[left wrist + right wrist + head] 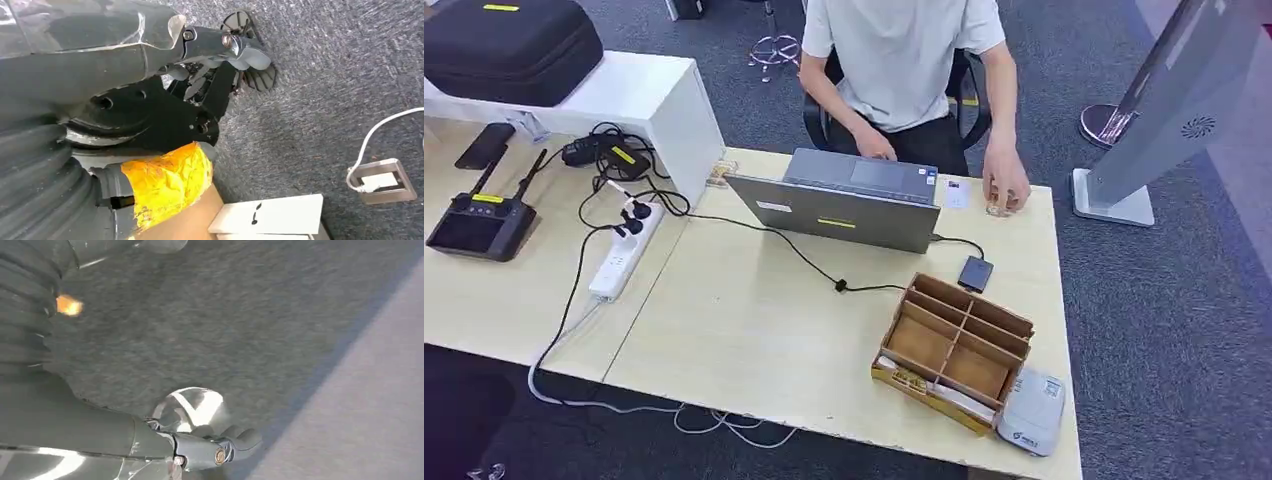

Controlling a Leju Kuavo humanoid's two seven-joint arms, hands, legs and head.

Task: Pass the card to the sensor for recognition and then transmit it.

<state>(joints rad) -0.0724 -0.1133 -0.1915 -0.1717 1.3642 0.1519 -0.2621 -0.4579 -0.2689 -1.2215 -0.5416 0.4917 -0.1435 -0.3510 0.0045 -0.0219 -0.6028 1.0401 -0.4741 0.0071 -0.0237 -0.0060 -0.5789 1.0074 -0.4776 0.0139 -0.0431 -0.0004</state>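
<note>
1. Two hands hang below the worktop (754,350), over the carpet: the left hand (245,52) in the left wrist view and the right hand (235,442) in the right wrist view. No card shows in either. Whether their fingers are spread or curled cannot be told.
2. One white card (957,193) lies flat at the far edge of the worktop, between the laptop (849,205) and the person's hand (1006,188).
3. One small dark cabled unit (975,272), judged to be the sensor, lies nearer the robot, between the laptop and the wooden divided box (954,340).
4. Stage: a card lying beside the person fits both a card waiting to be collected and a card already read and handed across. These views do not settle which.
5. Good practice for any pass over the sensor: hold the card by one edge, keep its face level and close above the unit, and pause there.
6. Hazards: the black cable (809,262) crosses the worktop, and the laptop lid stands close to the card.
</note>
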